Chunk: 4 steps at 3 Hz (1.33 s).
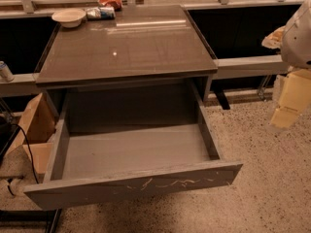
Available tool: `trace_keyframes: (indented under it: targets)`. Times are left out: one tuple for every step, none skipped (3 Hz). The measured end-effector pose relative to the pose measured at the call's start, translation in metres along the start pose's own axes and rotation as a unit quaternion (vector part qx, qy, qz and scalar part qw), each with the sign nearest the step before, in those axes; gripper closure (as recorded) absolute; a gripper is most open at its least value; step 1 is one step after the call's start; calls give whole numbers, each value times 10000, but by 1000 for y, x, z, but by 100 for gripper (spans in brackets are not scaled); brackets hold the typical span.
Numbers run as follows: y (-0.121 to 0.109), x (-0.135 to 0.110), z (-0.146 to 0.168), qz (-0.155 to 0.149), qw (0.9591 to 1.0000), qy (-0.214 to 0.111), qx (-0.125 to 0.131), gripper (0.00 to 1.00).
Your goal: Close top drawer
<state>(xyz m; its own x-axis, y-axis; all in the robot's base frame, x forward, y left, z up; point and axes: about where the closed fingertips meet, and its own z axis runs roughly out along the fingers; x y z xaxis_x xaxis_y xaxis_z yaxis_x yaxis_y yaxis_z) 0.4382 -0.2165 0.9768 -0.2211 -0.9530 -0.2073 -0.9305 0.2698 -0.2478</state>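
Note:
The top drawer (133, 183) of the grey cabinet (126, 47) stands pulled far out toward me. Its inside is empty, and its flat, handleless front panel has pale scratch marks near the middle. My gripper (290, 102) appears as a blurred cream-yellow shape at the right edge of the camera view, below a rounded white-grey arm part (297, 33). It hangs above the floor, to the right of the drawer and apart from it.
A white bowl (68, 17), a silvery packet (100, 12) and a red packet (111, 2) lie at the back of the cabinet top. A cardboard box (36, 123) and a black cable (26, 147) sit left of the drawer. Speckled floor (262, 178) lies to the right.

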Motion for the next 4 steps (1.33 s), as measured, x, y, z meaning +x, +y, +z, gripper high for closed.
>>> trace_keyframes:
  targets:
    - [0, 0, 0, 0, 10000, 0, 0, 0]
    - [0, 0, 0, 0, 10000, 0, 0, 13]
    - [0, 0, 0, 0, 10000, 0, 0, 35]
    - [0, 0, 0, 0, 10000, 0, 1, 58]
